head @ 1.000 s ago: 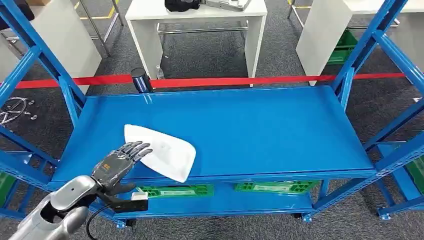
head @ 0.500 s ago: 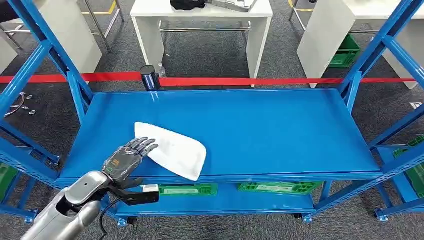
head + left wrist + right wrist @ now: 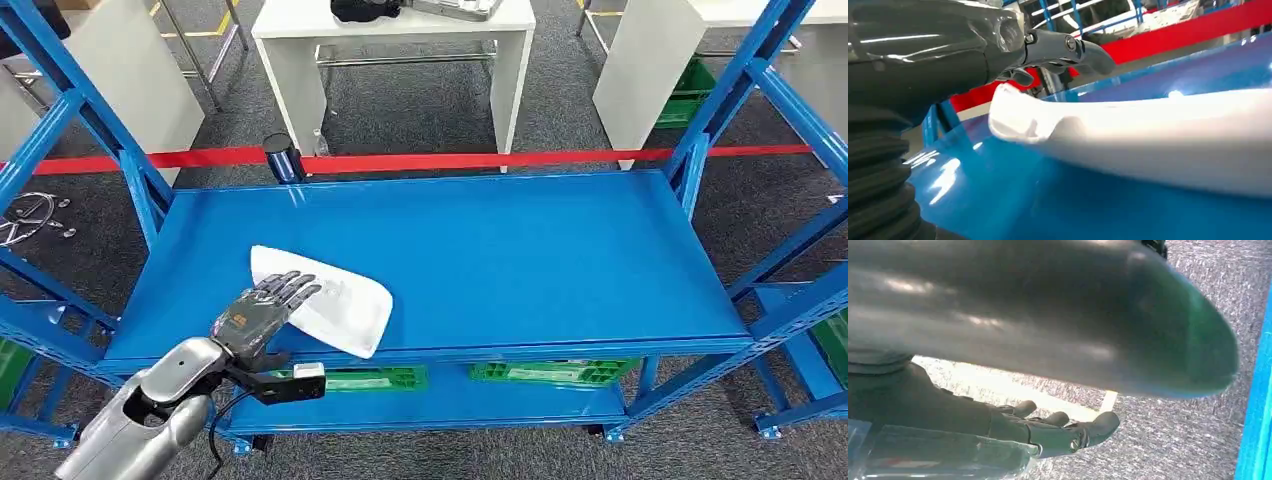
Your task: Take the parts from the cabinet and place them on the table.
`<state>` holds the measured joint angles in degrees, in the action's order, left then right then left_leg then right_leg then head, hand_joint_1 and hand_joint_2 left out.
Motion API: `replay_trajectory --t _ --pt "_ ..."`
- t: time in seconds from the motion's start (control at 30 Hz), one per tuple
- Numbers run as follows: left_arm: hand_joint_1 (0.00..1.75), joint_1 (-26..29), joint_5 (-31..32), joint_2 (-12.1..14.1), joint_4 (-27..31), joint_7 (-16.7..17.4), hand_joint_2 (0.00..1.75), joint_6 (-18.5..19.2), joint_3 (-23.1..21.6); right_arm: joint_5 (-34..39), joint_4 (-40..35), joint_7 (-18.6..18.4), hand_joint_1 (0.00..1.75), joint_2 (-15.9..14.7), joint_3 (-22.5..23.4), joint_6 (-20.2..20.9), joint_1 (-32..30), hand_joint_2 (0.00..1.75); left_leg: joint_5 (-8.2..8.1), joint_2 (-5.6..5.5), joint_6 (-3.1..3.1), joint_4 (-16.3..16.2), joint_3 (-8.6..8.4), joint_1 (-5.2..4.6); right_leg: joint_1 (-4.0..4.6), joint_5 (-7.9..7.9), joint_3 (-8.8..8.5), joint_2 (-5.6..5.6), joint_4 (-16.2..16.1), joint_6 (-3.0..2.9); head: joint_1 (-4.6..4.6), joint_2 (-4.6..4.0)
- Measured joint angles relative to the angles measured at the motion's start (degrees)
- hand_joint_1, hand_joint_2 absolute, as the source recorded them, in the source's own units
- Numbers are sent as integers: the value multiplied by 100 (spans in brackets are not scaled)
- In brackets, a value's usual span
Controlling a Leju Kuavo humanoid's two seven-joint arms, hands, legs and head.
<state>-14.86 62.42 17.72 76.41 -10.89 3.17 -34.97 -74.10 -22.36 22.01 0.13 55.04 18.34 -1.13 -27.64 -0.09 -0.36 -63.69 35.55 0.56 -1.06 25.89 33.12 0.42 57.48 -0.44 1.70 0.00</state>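
Note:
A flat white plastic part lies near the front left of the blue cabinet shelf. My left hand reaches in from the front edge, and its spread fingers hover above the part's left end. The left wrist view shows the part lying flat on the shelf, with my fingers stretched just above its rim. I cannot see the thumb gripping anything. My right hand hangs over grey carpet, fingers loosely extended and holding nothing.
Blue uprights frame both shelf ends. A dark cylinder stands at the back left corner. Green crates sit on the lower shelf. Beyond a red barrier belt stands a white table.
My left hand has moved further forward over the white part. The view swayed slightly; the part stays where it was on the shelf.

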Motion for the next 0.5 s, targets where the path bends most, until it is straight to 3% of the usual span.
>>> replay_trajectory --t 0.03,0.07,0.17,0.2,0.23,0.27,0.33,0.37,0.4,0.43,0.5 --pt "0 -63 2 -28 -26 -2 175 9 -4 0 15 0 0 2 0 -4 20 0 172 -2 62 460 -240 -13 1 -2 -6 0 -4 3 0 0" --pt "0 -125 6 -65 -54 -4 175 11 -11 0 46 0 0 9 -2 -4 44 0 79 7 81 621 -326 -43 51 -2 15 -1 10 13 -9 0" --pt "0 -194 7 -129 -146 -44 175 28 -28 0 100 0 0 0 -2 -26 63 0 89 3 110 628 -289 -80 17 -33 35 -6 -19 100 -4 0" --pt "0 -226 4 -155 -179 -67 175 37 -37 0 126 2 0 -2 -6 -59 75 0 144 4 168 714 -352 -69 35 -40 23 -6 -41 156 -4 0" --pt "0 -258 -4 -212 -214 -90 175 46 -48 -2 155 4 0 -22 -13 -76 88 0 197 18 188 785 -389 -28 14 15 92 -10 56 153 -11 0" --pt "0 -322 -20 -238 -267 -112 175 63 -63 -2 192 9 0 -35 -22 -81 107 0 223 18 228 810 -387 -30 20 171 210 -9 313 123 -22 0" --pt "0 -384 -37 -302 -398 -131 175 122 -96 0 247 11 0 -79 -39 -101 139 0 234 18 246 809 -367 -43 12 552 657 -10 1263 82 -28 0" --pt "0 -396 -44 -321 -480 -155 175 147 -113 2 282 13 0 -87 -48 -105 145 0 234 18 246 806 -362 -45 12 670 843 -10 1659 93 -33 0" --pt "0 -411 -48 -343 -544 -172 175 136 -133 7 308 13 0 -94 -52 -131 143 0 234 16 245 803 -363 -46 6 681 929 -11 1824 130 -31 0" --pt "0 -453 -51 -356 -601 -199 175 114 -142 22 336 13 0 -101 -57 -151 143 0 233 9 244 802 -367 -43 -3 599 872 -12 1701 184 -33 0" --pt "0 -530 -50 -389 -717 -214 175 92 -188 42 374 18 0 -116 -61 -190 164 0 218 -7 222 773 -374 -35 -39 228 443 -18 832 311 -39 0"
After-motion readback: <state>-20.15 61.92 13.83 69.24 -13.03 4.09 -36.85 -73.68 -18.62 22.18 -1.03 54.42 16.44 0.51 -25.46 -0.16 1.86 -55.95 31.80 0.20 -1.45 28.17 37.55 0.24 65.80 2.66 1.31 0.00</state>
